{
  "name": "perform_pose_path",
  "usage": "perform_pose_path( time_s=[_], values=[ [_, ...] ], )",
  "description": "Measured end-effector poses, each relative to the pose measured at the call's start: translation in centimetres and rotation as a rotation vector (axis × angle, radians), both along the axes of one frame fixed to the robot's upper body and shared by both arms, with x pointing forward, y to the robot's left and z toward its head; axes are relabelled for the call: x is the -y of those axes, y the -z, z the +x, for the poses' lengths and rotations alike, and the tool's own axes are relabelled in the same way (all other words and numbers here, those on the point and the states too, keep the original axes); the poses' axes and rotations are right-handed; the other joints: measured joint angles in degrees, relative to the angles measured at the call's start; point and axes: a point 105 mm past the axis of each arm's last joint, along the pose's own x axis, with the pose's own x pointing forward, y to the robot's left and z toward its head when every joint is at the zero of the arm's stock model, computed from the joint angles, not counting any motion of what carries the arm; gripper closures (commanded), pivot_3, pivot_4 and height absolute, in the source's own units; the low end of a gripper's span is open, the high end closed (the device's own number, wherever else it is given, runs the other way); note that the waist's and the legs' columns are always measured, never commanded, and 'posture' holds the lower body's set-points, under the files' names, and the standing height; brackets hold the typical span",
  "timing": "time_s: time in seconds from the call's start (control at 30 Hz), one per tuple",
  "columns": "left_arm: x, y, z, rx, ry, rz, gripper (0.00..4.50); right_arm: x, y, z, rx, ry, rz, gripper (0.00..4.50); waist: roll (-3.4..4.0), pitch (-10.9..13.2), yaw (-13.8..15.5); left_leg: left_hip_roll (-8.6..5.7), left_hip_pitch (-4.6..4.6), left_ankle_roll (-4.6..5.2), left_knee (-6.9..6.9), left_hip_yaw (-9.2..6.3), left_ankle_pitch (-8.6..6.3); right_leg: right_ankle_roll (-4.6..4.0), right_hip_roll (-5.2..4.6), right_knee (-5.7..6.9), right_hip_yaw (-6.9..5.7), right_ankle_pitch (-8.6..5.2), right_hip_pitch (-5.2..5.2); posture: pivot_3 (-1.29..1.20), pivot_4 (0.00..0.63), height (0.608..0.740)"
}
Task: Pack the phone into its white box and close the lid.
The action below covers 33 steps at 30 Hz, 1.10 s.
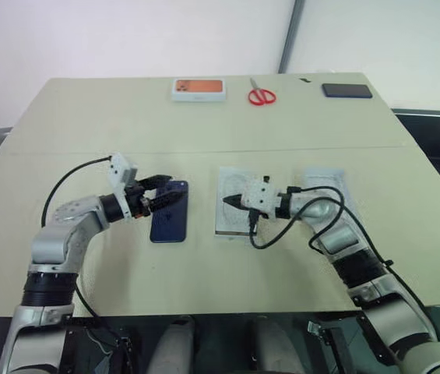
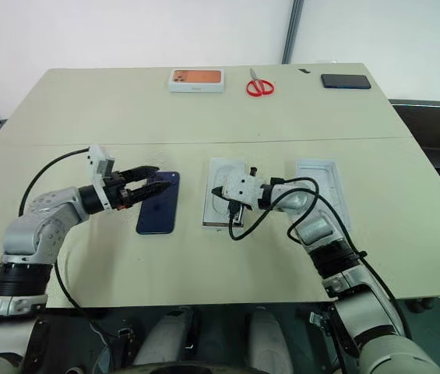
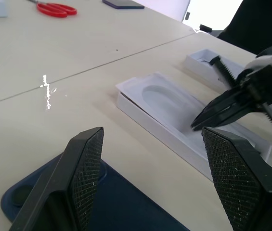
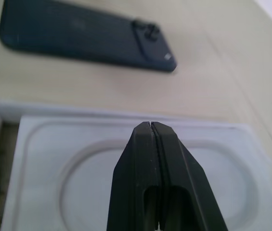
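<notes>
Phone [image 1: 169, 212] lies flat on the tabletop [image 1: 204, 140], just left of the white box [image 1: 221, 218], camera cluster toward the far edge. My left tool [image 1: 163, 192] hangs over its far end, spread wide and holding nothing. Right of the phone, the flat white insert [image 3: 174, 108] with its oval recess sits in the box, and my right tool [image 2: 218, 191] is pinched shut over it, empty. Further right rests the lid [image 2: 322, 187], inside up. I judge the insert is being pushed into place; next I must finish seating it before loading the phone.
</notes>
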Motion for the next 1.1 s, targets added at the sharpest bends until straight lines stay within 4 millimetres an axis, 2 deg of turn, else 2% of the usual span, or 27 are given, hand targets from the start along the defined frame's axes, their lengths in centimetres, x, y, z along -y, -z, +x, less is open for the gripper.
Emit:
perform_pose_path(
  time_s=[0.17,0.43,0.53,0.9,1.1],
  values=[
    [-0.2,0.5,-0.1,-0.012,-0.02,-0.001,1.05,0.2,0.5,-0.3,-0.005,-0.056,-0.066,4.48,0.0,0.0,-0.02,0.01,0.0,0.01,0.01,-0.02,0.0,0.01,0.03,0.01,-0.01,0.0,0.02,0.0,0.15,0.74],
    [-0.5,0.0,0.2,0.025,-0.053,-0.011,1.05,-0.7,1.0,-4.0,-0.172,-0.217,-0.041,4.48,0.0,0.0,-0.13,0.02,0.01,0.02,0.01,-0.06,-0.01,0.01,0.06,0.03,-0.01,0.01,0.0,0.0,0.15,0.74],
    [-0.6,-0.1,0.3,0.037,-0.069,0.0,1.05,-1.1,0.7,-4.6,-0.191,-0.244,-0.043,4.48,0.0,0.0,-0.09,0.02,0.02,0.02,0.0,-0.06,-0.01,0.01,0.08,0.04,-0.01,0.01,0.0,0.0,0.15,0.74],
    [-0.7,-0.2,0.7,0.042,-0.087,0.006,1.05,-0.5,0.7,-3.0,-0.127,-0.165,-0.065,4.48,0.0,0.0,-0.04,0.01,0.02,0.02,0.01,-0.04,-0.01,0.01,0.08,0.04,-0.01,0.01,-0.01,0.0,0.15,0.74],
    [-0.7,-0.5,0.9,0.052,-0.093,0.012,1.05,0.3,0.7,-3.0,-0.119,-0.181,-0.122,4.48,0.0,0.0,-0.02,0.0,0.02,0.02,0.01,-0.03,-0.01,0.01,0.07,0.04,-0.01,0.01,0.01,0.0,0.15,0.74]
  ],
)
